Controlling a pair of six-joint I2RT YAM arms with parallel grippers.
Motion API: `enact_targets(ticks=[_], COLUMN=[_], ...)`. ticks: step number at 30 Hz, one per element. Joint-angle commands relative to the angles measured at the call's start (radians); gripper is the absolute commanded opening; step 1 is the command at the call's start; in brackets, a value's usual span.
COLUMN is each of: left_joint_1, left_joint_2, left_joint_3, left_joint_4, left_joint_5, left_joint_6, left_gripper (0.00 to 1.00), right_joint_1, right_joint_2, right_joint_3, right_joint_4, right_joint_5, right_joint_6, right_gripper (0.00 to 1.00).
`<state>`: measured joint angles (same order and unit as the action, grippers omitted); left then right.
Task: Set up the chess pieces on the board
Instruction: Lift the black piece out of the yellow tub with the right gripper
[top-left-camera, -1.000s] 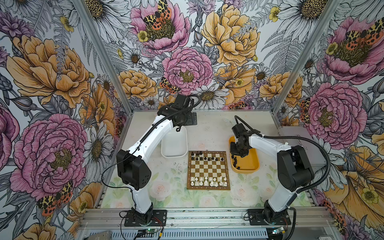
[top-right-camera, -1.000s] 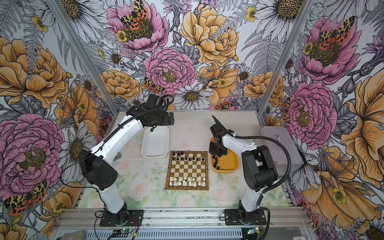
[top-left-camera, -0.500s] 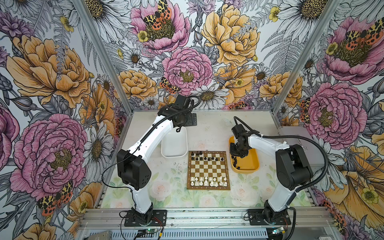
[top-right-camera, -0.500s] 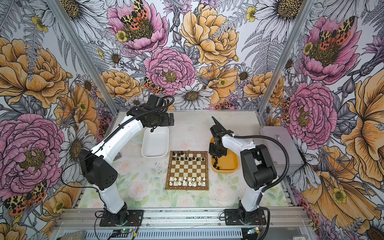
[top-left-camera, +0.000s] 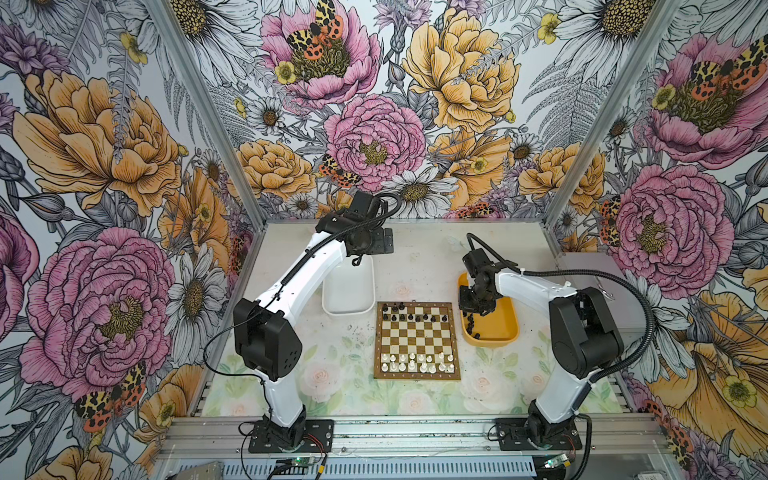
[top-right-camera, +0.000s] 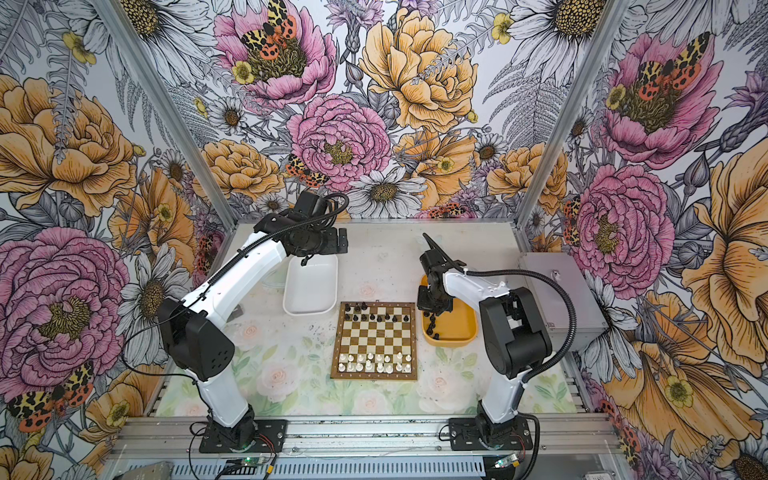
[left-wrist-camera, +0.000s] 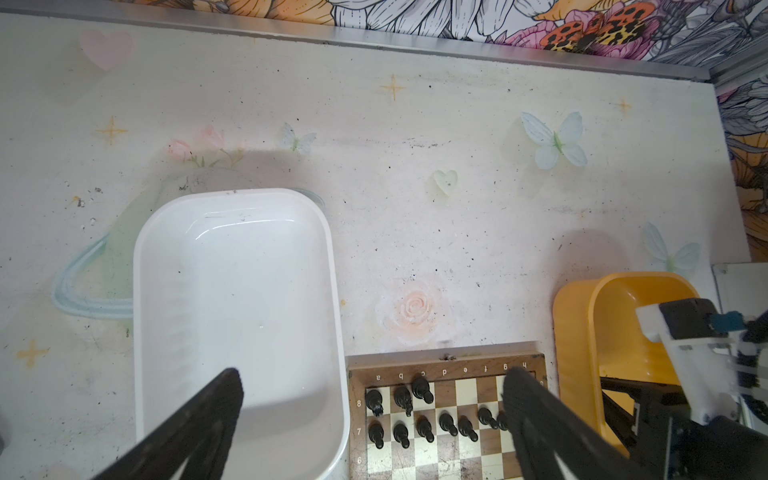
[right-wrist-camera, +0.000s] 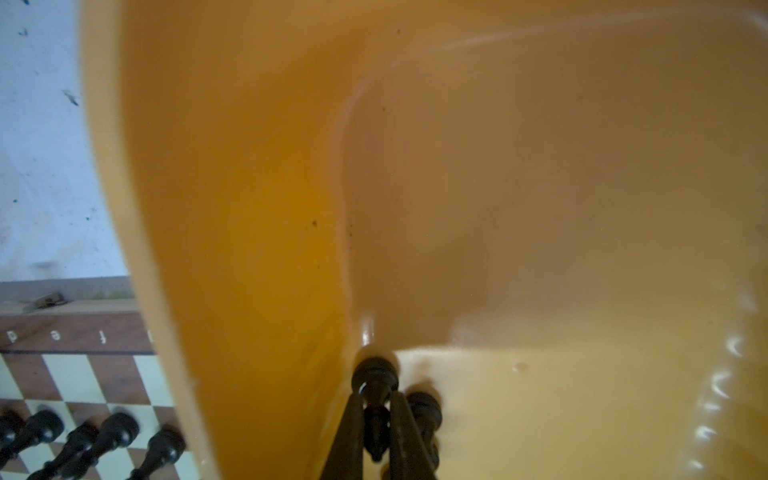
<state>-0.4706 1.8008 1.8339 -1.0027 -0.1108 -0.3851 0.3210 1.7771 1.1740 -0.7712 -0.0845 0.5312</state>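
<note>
Two grippers: left gripper and right gripper, each black with two slim fingers.
Left gripper: jaws spread wide with nothing between them. It hovers above the pale flower-printed table, over the spot where the white rounded-rectangular plastic tray meets the board's far left corner.
Right gripper: down inside the yellow rounded-rectangular plastic tray, jaws drawn almost together. Its fingers press on either side of a slim black chessman lying on the tray floor by the wall nearest the board. A second black piece lies just beside it.
Board: small square wooden chessboard of brown and cream checks, in the middle of the table. The white tray is at its far left corner and the yellow tray just beside its right edge.
Black chess pieces: most stand on the board's two far rows; a few lie in the yellow tray along its board-side wall.
White chess pieces: on the board's two near rows.
</note>
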Motion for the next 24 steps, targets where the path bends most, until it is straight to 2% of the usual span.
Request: enact_targets(ticks=[1, 5, 14, 24], left_joint_1=[0.009, 0.009, 0.01, 0.013], left_joint_2=[-0.037, -0.04, -0.047, -0.057], left_joint_3=[-0.009, -0.01, -0.018, -0.024], left_joint_4=[0.018, 0.018, 0.018, 0.018], left_joint_5=[-0.01, -0.012, -0.015, -0.021], left_joint_6=[0.016, 0.02, 0.026, 0.03], left_gripper=[0.99, 0.99, 0.99, 0.99], right_joint_1=[-0.003, -0.003, -0.002, 0.022], right_joint_2=[-0.014, -0.035, -0.095, -0.111], right_joint_3=[0.001, 0.015, 0.107, 0.25], right_joint_4=[0.008, -0.011, -0.123, -0.217], right_joint_5=[-0.007, 0.001, 0.111, 0.111], right_joint_6=[-0.001, -0.003, -0.055, -0.075], right_gripper=[0.05, 0.03, 0.02, 0.02])
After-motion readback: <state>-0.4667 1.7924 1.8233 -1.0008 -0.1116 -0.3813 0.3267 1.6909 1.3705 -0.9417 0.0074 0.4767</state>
